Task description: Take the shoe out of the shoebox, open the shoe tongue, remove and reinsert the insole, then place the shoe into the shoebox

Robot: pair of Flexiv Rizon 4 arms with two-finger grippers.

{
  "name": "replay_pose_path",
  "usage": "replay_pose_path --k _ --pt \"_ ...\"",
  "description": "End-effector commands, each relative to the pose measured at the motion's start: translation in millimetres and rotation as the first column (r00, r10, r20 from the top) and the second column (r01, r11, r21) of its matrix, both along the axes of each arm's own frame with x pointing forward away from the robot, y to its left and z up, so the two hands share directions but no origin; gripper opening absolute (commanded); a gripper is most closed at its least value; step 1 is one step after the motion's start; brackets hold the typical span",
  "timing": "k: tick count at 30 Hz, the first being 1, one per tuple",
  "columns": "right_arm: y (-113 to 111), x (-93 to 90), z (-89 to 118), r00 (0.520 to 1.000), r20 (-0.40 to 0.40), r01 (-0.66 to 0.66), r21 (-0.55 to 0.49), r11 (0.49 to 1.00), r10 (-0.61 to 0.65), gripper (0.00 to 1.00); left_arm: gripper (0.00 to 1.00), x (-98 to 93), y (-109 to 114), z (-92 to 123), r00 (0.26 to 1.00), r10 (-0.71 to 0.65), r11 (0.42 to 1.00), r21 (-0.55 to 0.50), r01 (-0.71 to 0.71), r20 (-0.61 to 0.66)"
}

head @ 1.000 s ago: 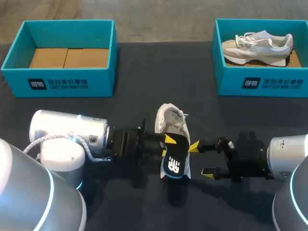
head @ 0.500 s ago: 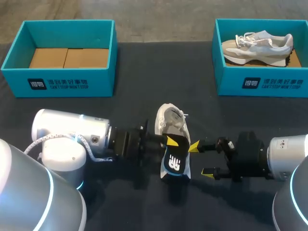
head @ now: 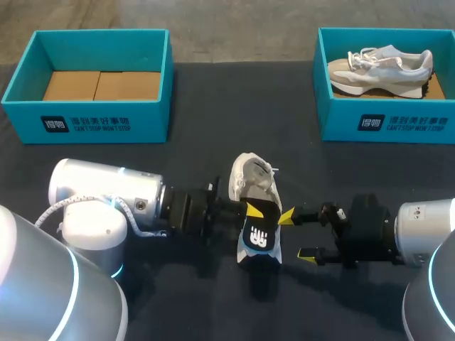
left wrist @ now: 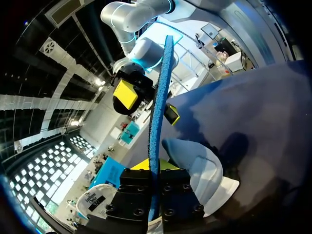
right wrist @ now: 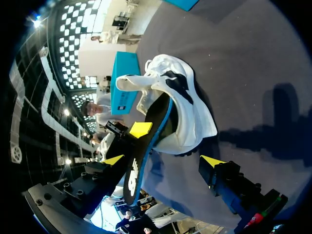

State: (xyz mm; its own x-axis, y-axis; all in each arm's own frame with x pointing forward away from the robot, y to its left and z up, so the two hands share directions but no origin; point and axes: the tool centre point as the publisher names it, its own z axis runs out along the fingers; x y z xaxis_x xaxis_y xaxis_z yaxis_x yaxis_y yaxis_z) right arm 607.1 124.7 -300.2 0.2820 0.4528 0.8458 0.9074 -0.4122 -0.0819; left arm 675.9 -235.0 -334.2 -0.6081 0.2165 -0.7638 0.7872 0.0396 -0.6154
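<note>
- The white shoe (head: pixel 254 177) lies on the dark table (head: pixel 213 106), between the two arms.
- The left gripper (head: pixel 250 210), at the shoe's left side, is clamped on the black insole (head: pixel 260 240), which slopes face up over the shoe's near end.
- The right gripper (head: pixel 297 234) sits just right of the shoe, its fingers spread wide and holding nothing.

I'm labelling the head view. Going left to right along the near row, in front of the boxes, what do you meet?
In order: left arm → shoe → right gripper → right arm. The left gripper and the insole it grips overlap the shoe, so they are left out.
</note>
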Motion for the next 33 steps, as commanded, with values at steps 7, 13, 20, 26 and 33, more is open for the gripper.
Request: replay_pose_path --k 7,13,20,26,33 --pt "2.4 0.1 1.2 1.000 -0.003 0.002 -0.008 1.000 -0.002 1.00 0.00 11.3 1.0 -8.4 1.000 0.029 0.999 0.025 -0.029 0.006" --pt "2.4 0.1 1.2 1.000 -0.003 0.002 -0.008 1.000 -0.002 1.00 0.00 17.9 0.1 -10.8 0.999 0.051 0.998 0.047 -0.051 0.013" --pt "2.4 0.1 1.2 1.000 -0.003 0.002 -0.008 1.000 -0.002 1.00 0.00 25.9 1.2 -17.5 0.997 0.078 0.993 0.082 -0.080 0.019" --pt "2.4 0.1 1.2 1.000 -0.003 0.002 -0.008 1.000 -0.002 1.00 0.00 27.6 3.0 -19.5 0.996 0.089 0.991 0.102 -0.092 0.032" --pt "2.4 0.1 1.2 1.000 -0.003 0.002 -0.008 1.000 -0.002 1.00 0.24 22.9 2.7 -15.6 0.996 0.090 0.993 0.080 -0.091 0.018"
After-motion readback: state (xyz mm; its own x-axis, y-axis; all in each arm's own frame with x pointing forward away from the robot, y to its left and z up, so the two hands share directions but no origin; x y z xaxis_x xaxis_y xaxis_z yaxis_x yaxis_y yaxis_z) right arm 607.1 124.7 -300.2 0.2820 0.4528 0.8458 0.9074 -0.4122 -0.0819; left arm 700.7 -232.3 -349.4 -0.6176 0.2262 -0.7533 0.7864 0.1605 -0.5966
